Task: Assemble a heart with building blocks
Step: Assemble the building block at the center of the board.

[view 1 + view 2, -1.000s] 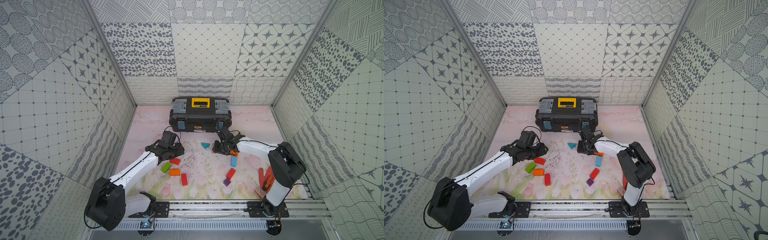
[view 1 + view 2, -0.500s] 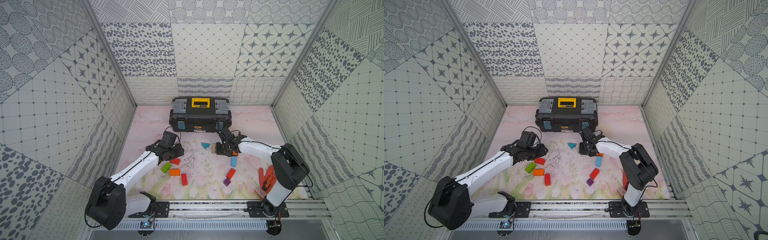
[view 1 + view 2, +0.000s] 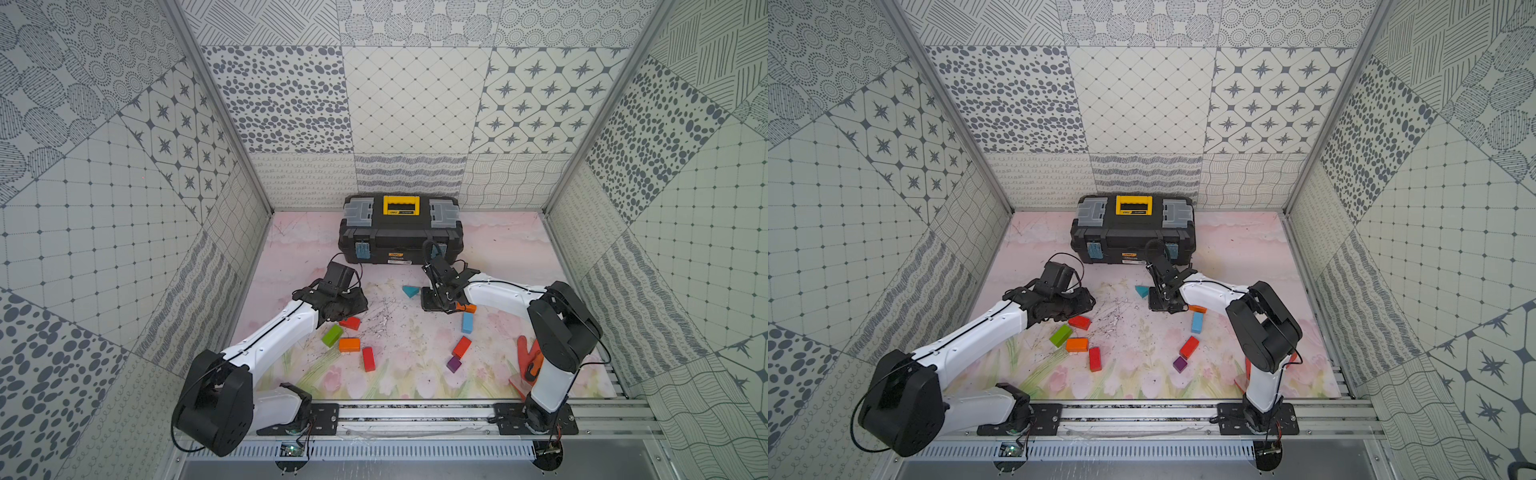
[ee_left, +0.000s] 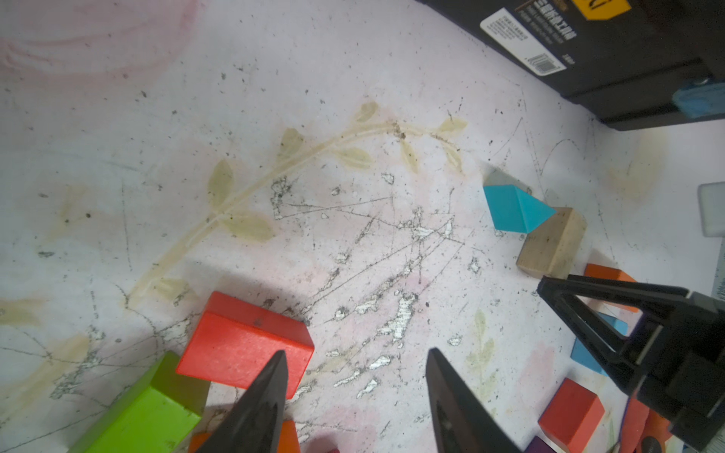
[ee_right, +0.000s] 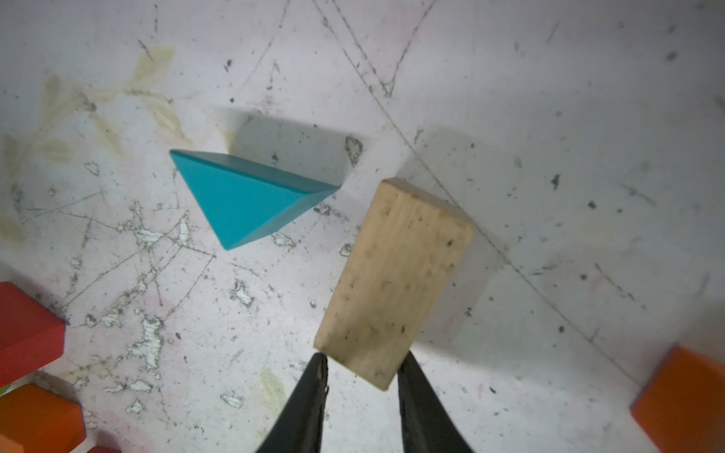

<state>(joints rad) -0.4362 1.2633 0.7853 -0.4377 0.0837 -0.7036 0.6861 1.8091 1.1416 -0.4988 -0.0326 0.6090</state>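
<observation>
Nothing can be read for certain; all the print is on the toolbox (image 3: 401, 237), at the middle of the bench's back edge. In both top views its yellow handle (image 3: 401, 205) bears a dark strip of lettering and its front a small yellow badge (image 3: 1128, 254), both too small to read. The left wrist view shows a white sticker (image 4: 521, 45) with tiny lines and a barcode (image 4: 543, 62), blurred white lettering beside it, and the badge's cut-off corner (image 4: 600, 8)

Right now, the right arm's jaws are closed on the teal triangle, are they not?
Not quite: the right arm's jaws are still part open at the near end of the plain-wood brick. The teal triangle lies loose beside it, as the right wrist view shows.
</observation>
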